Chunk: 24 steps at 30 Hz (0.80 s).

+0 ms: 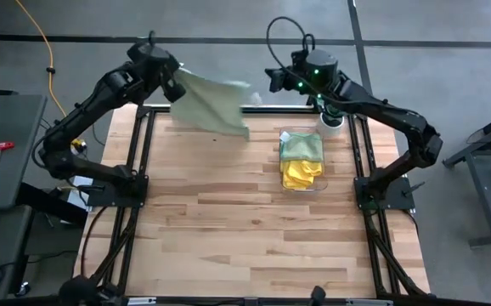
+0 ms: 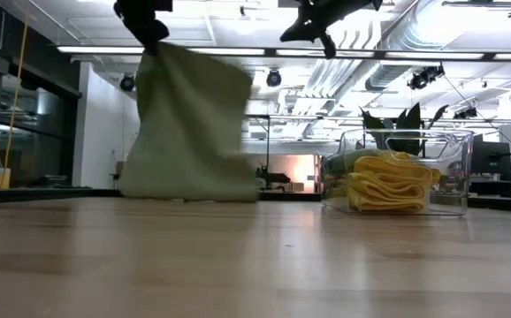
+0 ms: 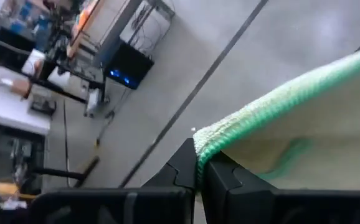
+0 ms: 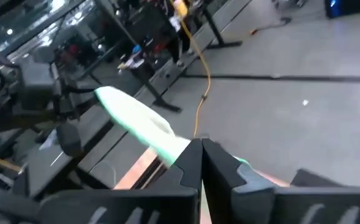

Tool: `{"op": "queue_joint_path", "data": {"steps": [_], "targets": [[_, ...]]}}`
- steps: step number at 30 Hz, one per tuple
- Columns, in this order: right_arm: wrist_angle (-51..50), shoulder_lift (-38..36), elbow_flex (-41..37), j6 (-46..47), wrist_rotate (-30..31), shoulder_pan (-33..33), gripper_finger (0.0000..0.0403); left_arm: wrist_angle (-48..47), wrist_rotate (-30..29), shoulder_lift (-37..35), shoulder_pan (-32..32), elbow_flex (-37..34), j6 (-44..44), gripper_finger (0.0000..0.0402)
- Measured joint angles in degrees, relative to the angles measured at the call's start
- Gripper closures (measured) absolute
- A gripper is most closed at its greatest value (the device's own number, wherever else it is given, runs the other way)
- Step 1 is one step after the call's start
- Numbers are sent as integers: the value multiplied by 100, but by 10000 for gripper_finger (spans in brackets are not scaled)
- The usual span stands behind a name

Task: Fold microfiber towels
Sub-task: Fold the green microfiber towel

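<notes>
My left claw (image 3: 198, 177) is clamped on one corner of the pale sage green microfiber towel (image 1: 211, 106), raised above the far edge of the butcher-block wooden table (image 1: 228, 238); the cloth hangs from my fingers and drapes down toward the boards, its lower edge at or near the tabletop in the low view. My right claw (image 4: 202, 155) is closed too, with a green edge of the same towel near its tips, but it holds nothing. Judgement: the cloth is light, limp, grippy pile, no stiffness, so it sags between holds; take it at corners or hem, never mid-panel. Beyond my right claw, below and toward the table's middle, sits the clear plastic bin (image 1: 318, 183) with the folded bright yellow microfiber towels (image 1: 301, 174) and a folded green one on top.
</notes>
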Motion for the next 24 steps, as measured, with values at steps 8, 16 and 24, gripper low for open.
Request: {"op": "queue_joint_path", "data": {"steps": [8,16,24], "targets": [[-518,-10,247,-345,-284,50,402,-594,970,-355,-95,0,697,402],[-1258,-4,245,-645,-267,517,402,-1553,2244,-504,-646,0,-431,402],[-1362,-4,245,-645,-290,641,403,-1671,3287,-507,-2211,-407,-1702,402]]}}
